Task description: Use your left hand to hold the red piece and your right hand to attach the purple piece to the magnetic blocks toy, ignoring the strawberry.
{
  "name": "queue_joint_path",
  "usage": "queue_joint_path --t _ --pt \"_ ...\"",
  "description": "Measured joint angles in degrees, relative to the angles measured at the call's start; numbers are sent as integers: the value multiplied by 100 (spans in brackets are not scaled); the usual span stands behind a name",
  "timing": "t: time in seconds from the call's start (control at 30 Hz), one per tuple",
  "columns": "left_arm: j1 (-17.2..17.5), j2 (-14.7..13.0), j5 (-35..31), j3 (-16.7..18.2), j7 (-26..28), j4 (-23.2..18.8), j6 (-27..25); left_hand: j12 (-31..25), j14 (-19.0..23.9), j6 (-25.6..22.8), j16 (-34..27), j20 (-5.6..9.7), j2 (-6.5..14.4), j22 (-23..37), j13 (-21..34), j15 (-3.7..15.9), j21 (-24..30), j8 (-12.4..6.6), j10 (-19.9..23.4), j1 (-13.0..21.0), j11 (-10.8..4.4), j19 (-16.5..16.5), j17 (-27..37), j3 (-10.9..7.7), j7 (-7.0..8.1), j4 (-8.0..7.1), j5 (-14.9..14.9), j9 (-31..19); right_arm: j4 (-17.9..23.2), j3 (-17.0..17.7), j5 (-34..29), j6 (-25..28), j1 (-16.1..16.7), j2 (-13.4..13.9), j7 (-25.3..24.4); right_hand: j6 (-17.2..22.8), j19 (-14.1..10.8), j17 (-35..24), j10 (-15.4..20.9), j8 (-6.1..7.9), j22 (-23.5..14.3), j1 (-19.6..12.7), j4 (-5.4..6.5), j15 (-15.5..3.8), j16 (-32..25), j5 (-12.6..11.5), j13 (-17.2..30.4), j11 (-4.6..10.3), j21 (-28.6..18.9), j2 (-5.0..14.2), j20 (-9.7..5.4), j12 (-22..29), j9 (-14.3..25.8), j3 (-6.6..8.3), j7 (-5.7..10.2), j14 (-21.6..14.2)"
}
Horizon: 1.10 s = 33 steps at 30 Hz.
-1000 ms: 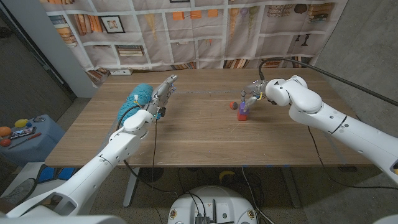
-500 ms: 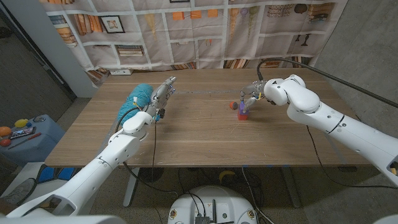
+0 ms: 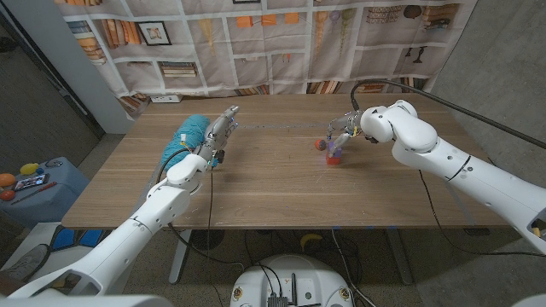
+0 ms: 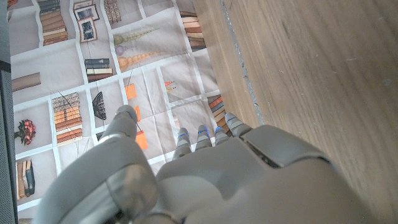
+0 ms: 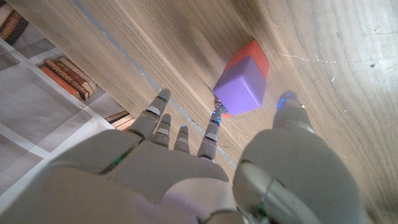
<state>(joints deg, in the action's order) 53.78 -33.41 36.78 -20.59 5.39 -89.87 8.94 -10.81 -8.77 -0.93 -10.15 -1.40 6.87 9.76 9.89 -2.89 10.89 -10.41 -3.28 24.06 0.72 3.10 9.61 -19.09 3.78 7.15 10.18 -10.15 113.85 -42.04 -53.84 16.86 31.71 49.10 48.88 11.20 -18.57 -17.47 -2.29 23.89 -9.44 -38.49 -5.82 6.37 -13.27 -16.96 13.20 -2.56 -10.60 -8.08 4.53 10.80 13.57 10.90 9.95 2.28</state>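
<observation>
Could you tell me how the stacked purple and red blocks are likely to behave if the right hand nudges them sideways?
The purple block sits on the red block, so the tall little stack would probably tip rather than slide. Both look like rigid, flat-faced cubes, so they should not roll. The right hand is open nearby.

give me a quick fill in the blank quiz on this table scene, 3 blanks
1. The purple piece sits on top of the ____ piece.
2. The right hand is ____, holding nothing.
3. The left hand is over the table's ____ side, far from the blocks.

Missing words: red; open; left
</observation>
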Motion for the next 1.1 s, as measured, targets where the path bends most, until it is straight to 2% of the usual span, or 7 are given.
queue_joint_path --t 0.13,0.3,0.33,0.53,0.73,0.97,1.1 --pt "0 10 4 1 -20 42 28 0 9 -22 0 38 0 0 0 -9 42 0 0 0 0 -38 0 0 -22 0 0 0 -10 53 172 -39 25 27 -77 -447 110 -24 -127 -180 0 163 78 82 31 -145 20 -43 0 -72 77 0 0 -135 -97 82" --pt "-11 37 8 1 -71 113 112 0 61 -31 0 91 30 0 0 44 42 0 17 -30 -17 -91 0 0 -31 0 0 0 -24 196 451 -64 93 89 -201 -865 277 -41 -237 -345 0 362 157 142 71 -235 27 -111 22 -14 194 0 0 -261 -185 229" --pt "-14 41 4 2 -77 124 129 0 72 -33 0 110 30 0 0 55 42 0 22 -30 -23 -110 0 0 -30 0 0 0 -27 222 493 -66 105 101 -219 -935 324 -51 -292 -361 0 430 155 175 86 -256 27 -119 44 -81 213 0 1 -296 -195 257" --pt "-56 63 -30 1 -123 218 210 0 81 -84 -1 141 51 0 0 63 42 0 52 -54 -52 -141 0 0 -21 0 0 22 -62 414 1038 -80 209 184 -484 -1112 501 -51 -399 -443 0 594 219 244 120 -300 27 -152 66 -20 294 0 13 -369 -253 366" --pt "-126 53 -75 -21 -201 303 251 0 111 -103 -4 140 44 0 0 94 42 0 52 -106 -52 -140 0 -23 -40 23 0 15 -161 711 1813 -129 410 269 -961 -1145 582 -51 -403 -443 0 706 282 212 119 -300 26 -138 66 33 212 29 0 -432 -247 398" --pt "-204 21 -140 -47 -282 383 285 0 126 -103 -4 152 74 0 0 109 42 0 51 -136 -51 -152 0 -23 -40 23 0 13 -327 994 2696 -193 634 346 -1594 -1079 547 -76 -197 -443 0 865 346 95 92 -341 26 47 20 71 75 134 -41 -496 -308 341" --pt "-238 30 -174 -49 -302 462 359 -6 163 -135 -4 171 94 0 0 146 42 0 72 -155 -72 -171 1 -23 -70 23 0 13 -436 1106 3167 -219 724 378 -1985 -967 471 -61 -47 -443 0 896 389 -18 47 -341 25 91 -24 41 1 175 -79 -539 -236 228"
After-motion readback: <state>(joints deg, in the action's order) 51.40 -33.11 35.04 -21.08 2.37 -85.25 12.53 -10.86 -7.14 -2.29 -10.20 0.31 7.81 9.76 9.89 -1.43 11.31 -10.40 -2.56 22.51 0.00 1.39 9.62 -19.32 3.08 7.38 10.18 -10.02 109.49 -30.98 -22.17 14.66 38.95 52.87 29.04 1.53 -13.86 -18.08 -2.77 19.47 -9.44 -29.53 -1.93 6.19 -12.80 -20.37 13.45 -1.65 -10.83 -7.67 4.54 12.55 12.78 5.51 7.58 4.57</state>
